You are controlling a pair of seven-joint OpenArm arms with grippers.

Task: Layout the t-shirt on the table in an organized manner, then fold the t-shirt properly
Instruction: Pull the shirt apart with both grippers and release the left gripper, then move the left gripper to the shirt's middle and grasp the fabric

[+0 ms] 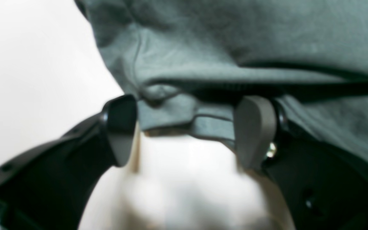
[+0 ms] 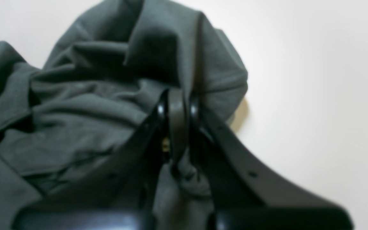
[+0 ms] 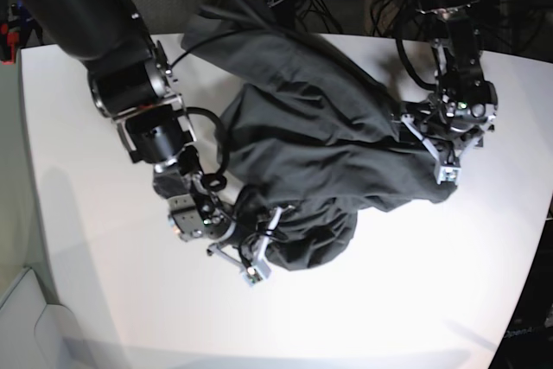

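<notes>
A: The right gripper (image 2: 177,124) has its jaws pressed together on a pinch of the dark charcoal-grey soft cotton t-shirt (image 3: 302,153); the left gripper (image 1: 187,127) stands spread, a hemmed edge lying between its pads, not yet nipped.

B: So close the left one deep on that hem, I'd judge, then draw both apart, low over the big smooth white table (image 3: 415,300).

A: Agreed. The shirt lies heaped mid-table, bunched into thick folds, nothing flat.
</notes>
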